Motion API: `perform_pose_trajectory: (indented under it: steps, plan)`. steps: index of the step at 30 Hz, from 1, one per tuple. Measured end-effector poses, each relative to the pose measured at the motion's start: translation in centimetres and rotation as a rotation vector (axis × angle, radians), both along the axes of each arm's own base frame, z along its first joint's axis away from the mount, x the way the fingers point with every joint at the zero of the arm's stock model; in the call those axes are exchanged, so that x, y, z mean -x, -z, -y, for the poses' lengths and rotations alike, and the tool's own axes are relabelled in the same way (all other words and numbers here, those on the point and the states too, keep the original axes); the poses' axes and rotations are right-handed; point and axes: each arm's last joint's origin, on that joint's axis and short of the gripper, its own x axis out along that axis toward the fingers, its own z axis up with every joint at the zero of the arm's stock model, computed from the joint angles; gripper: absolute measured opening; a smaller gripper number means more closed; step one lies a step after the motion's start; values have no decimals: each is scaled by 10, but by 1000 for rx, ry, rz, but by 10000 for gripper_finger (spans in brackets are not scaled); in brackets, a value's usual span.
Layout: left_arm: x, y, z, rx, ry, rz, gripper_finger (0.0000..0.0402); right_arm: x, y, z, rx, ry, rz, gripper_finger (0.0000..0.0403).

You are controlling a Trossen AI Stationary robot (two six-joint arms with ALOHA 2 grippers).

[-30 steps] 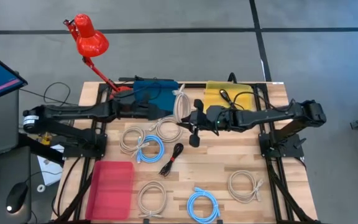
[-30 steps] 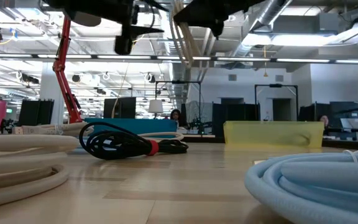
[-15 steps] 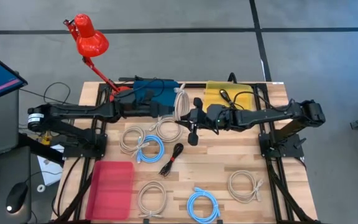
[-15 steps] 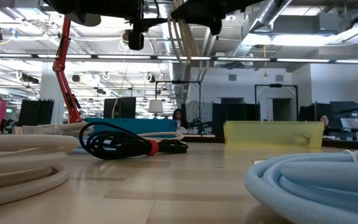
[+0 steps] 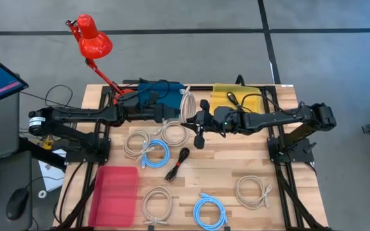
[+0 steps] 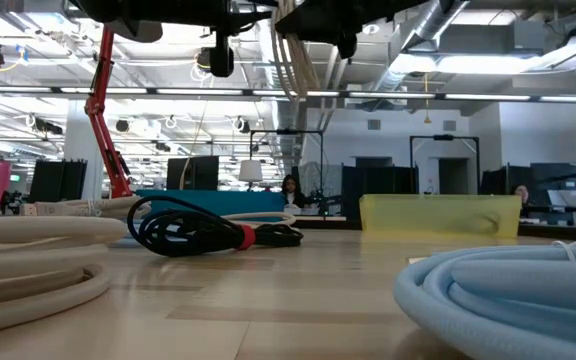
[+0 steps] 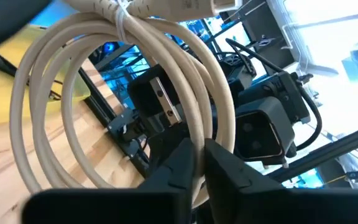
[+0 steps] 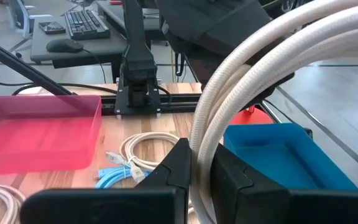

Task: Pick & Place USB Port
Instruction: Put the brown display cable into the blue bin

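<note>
both end effectors on one beige cable coil, mid-air hand-over

the step in hand is, i judge, a transfer of the coiled beige cable (image 5: 186, 104) between my two arms, above the far middle of the counter (image 5: 236, 168). the coil hangs in the air between the blue bin (image 5: 161, 93) and the yellow bin (image 5: 236, 97), well clear of the wood.

my right end effector (image 8: 199, 163) is narrow and clamped on the strands of the coil; in its wrist view the cable passes straight between the two dark fingers. my left end effector (image 7: 199, 163) is also narrow now, and in its wrist view the loop runs down between its fingers, so i take it as gripping the same coil from the other side.

both arms reach in from their sides almost level and meet near the middle in the high view, the left one from the blue bin's side, the right one across the front of the yellow bin.

the next move calls, i think, for one end effector to let go while the other keeps its hold, then to carry the coil over a bin and lower it. which bin is meant i cannot tell. the risk is that both pull at once, or that the loops slip.

other coils, blue and beige, and a black cable (image 5: 178, 163) lie untouched on the counter, with the pink tray (image 5: 115, 192) near the front.
</note>
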Motion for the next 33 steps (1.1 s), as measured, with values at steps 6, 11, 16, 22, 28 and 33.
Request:
perform_pose_trajectory:
  steps: [6, 11, 16, 22, 28, 33]
  plan:
    - [0, 0, 0, -28, 14, -6, 12, 1, -4, -3, -44, 2, 28, 78]
    - [0, 1, 1, -39, 23, -11, 12, 12, -14, -4, -146, -55, 32, 170]
    - [1, 1, -1, -73, 15, -10, 12, 36, -27, -2, -167, -108, -42, 236]
    - [3, 2, -12, -167, -26, -37, 12, 79, -48, 4, -205, -65, -93, 253]
    - [8, 21, -24, -274, -114, -254, 12, 117, -60, 8, -257, 45, -132, 248]
    - [13, 34, -28, -419, -229, -446, 12, 142, -65, 10, -263, 151, -147, 239]
